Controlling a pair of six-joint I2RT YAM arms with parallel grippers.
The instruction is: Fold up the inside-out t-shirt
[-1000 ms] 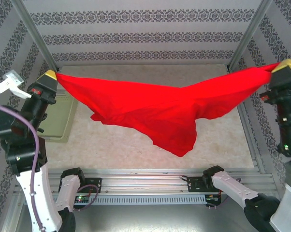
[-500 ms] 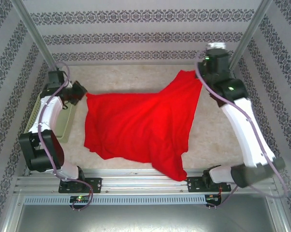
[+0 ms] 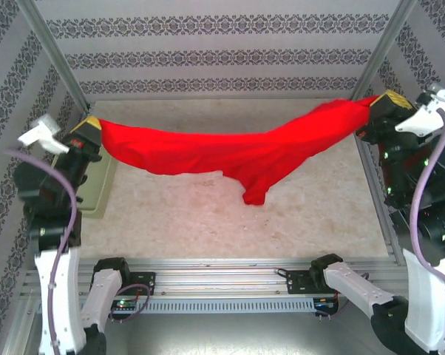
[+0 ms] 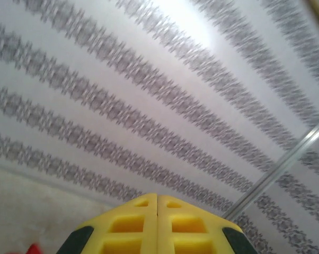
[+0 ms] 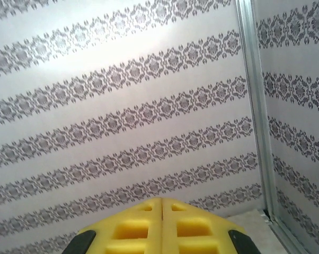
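The inside-out t-shirt hangs in the air above the desk, strung like a hammock between the two arms. Its middle sags and one loose fold droops lowest (a little right of centre). The left pincer is clamped on its left end, the right pincer on its right end. In each wrist view the yellow fingers are pressed together. A pale green basket lies at the desk's left edge, partly hidden by the left arm.

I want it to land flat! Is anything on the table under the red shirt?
Nothing visible. The shirt hangs between the left gripper and right gripper over bare table. The green basket sits at the left edge, close to the shirt's left end.
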